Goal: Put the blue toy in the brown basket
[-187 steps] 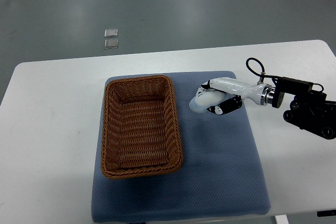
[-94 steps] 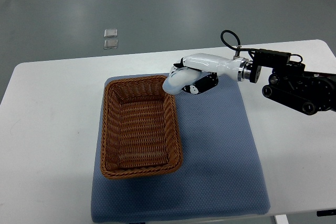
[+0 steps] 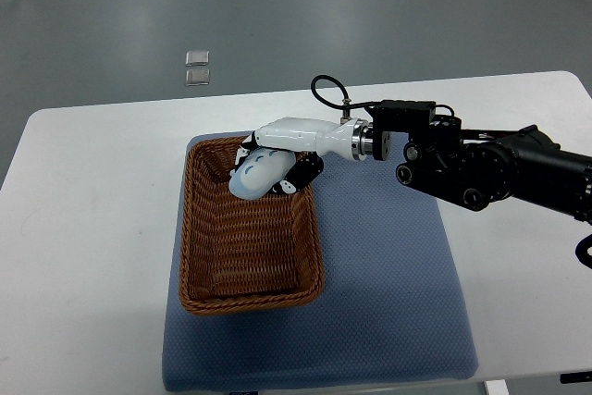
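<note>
Lying on a blue fabric mat on the white counter, the brown woven wicker basket is sitting below the right robot hand, whose fingers are clamping the pale blue rounded toy above the basket's far end. Half a second earlier, the hand was reaching only the basket's far right corner.

Even, bright overhead light; the white table left of the right hand is close to washed out. Soft pale reflections streak the grey floor beyond the hand. Only faint shadow lies under the hand; focus is fairly sharp throughout
</note>
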You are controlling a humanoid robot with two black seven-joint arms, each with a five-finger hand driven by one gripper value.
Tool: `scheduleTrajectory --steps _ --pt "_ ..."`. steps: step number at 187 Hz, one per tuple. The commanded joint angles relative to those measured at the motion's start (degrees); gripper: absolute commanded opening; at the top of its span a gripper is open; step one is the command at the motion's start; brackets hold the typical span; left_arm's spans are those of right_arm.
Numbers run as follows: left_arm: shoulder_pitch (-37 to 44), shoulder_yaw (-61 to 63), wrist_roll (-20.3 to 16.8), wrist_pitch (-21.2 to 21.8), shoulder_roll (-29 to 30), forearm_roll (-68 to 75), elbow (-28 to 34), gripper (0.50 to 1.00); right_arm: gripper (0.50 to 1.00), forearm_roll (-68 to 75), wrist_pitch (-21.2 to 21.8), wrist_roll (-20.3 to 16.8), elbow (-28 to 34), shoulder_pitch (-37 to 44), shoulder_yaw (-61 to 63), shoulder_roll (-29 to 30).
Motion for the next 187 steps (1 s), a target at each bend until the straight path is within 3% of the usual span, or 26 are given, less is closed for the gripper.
scheduleTrajectory --steps 1,60,79,123,150,187 --pt "0.0 0.0 0.0 0.0 0.0 0.0 0.0 1.0 0.795 0.0 -0.1 0.0 0.0 -0.1 0.0 0.1" --pt "0.0 0.1 0.0 0.0 0.0 0.0 0.0 1.0 0.801 4.9 -1.4 -0.1 -0.7 -1.0 1.2 -2.2" --pt "0.0 0.1 0.0 0.0 0.0 0.0 0.1 1.0 0.801 13.1 -2.3 -0.2 -3.5 -2.5 2.8 -4.4" --pt "0.0 0.2 0.0 0.0 0.0 0.0 0.3 1.0 0.801 36.2 -0.1 -0.9 -13.0 -8.9 12.8 -4.6" --pt "0.0 0.3 0.0 0.0 0.0 0.0 0.3 1.0 0.801 48.5 0.4 -4.1 -13.5 -11.9 15.6 -5.2" --pt "0.0 0.4 0.0 0.0 0.0 0.0 0.4 1.0 0.805 59.8 0.5 -4.5 -13.5 -14.3 17.0 -5.9"
